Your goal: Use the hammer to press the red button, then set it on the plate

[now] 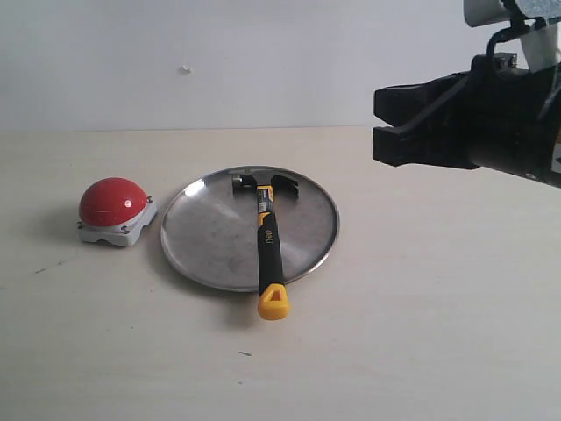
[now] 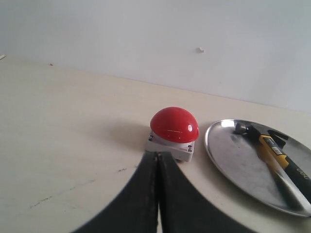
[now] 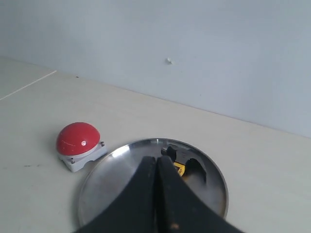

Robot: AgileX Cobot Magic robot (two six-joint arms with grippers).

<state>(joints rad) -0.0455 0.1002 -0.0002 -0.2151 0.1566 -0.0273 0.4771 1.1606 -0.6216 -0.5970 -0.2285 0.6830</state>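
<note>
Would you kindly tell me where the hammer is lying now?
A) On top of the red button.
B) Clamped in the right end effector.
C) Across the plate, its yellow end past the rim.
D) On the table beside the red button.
C: the hammer lies across the plate, head inside it and yellow end overhanging the rim.

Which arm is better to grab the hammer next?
Probably the right arm: its shut jaws aim straight at the hammer on the plate; the left's jaws face the red button instead.
</note>
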